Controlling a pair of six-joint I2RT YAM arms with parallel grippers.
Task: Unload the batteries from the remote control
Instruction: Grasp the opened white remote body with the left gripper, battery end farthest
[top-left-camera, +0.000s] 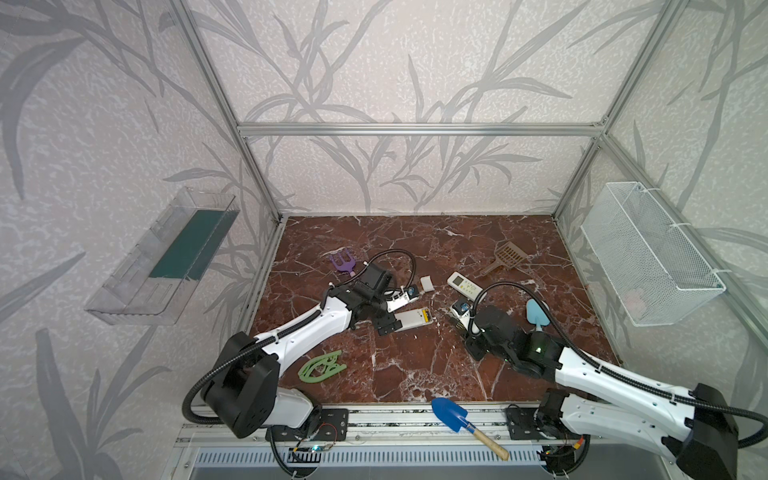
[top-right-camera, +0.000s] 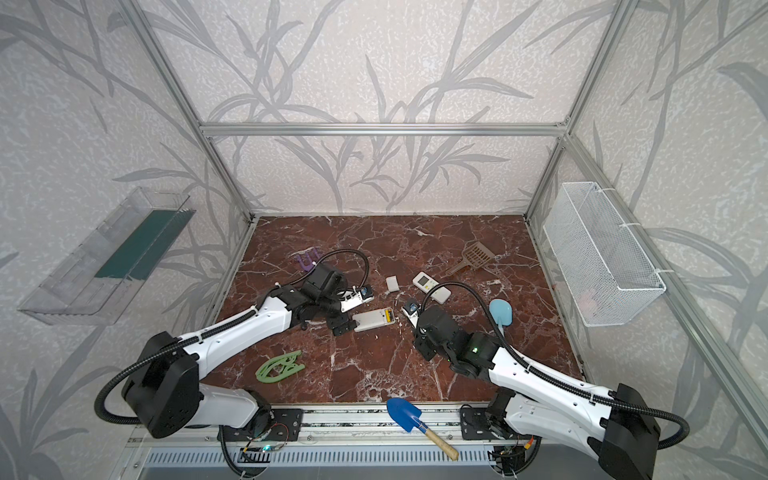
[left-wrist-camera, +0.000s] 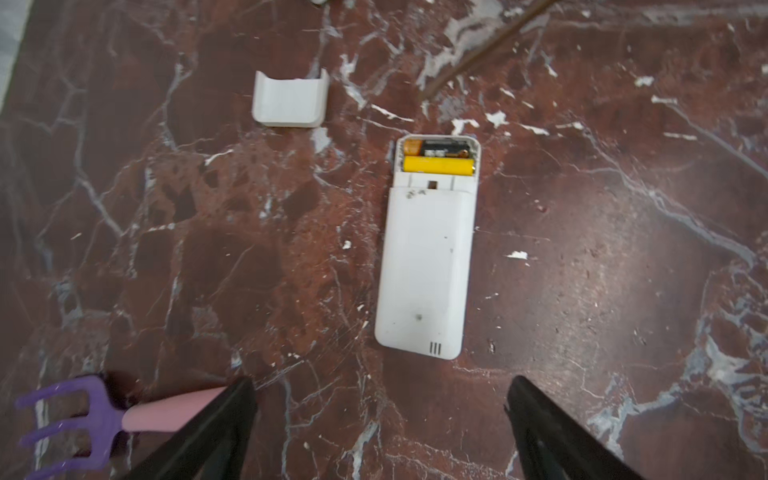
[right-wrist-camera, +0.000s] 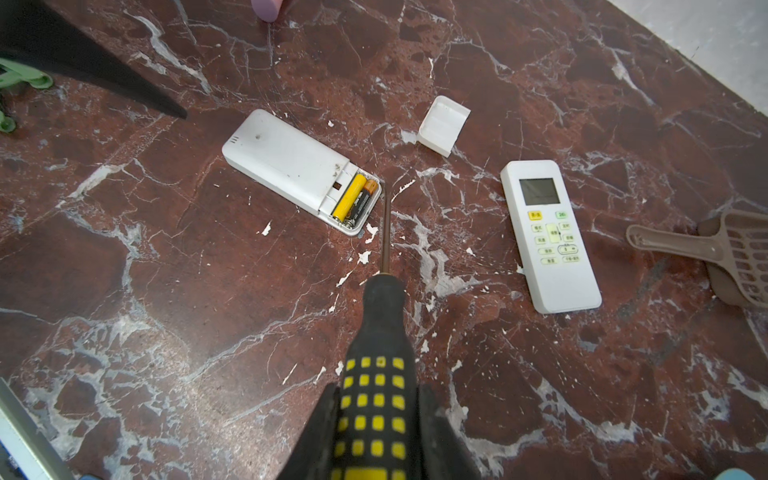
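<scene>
batteries (left-wrist-camera: 438, 166) sit in remote (left-wrist-camera: 428, 266) ahead of left hand (left-wrist-camera: 380, 382)

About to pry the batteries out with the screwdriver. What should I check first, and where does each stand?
1. Battery cover off: ok, lying apart from the open remote.
2. Batteries exposed: ok, two side by side in the compartment.
3. Right claw shut on the screwdriver: ok.
4. Tip inside the compartment: not ok, it sits just outside the remote's end.
5. Left claw steadying the remote: not ok, open, not gripping.
6. Tip touching the casing: cannot tell.
</scene>
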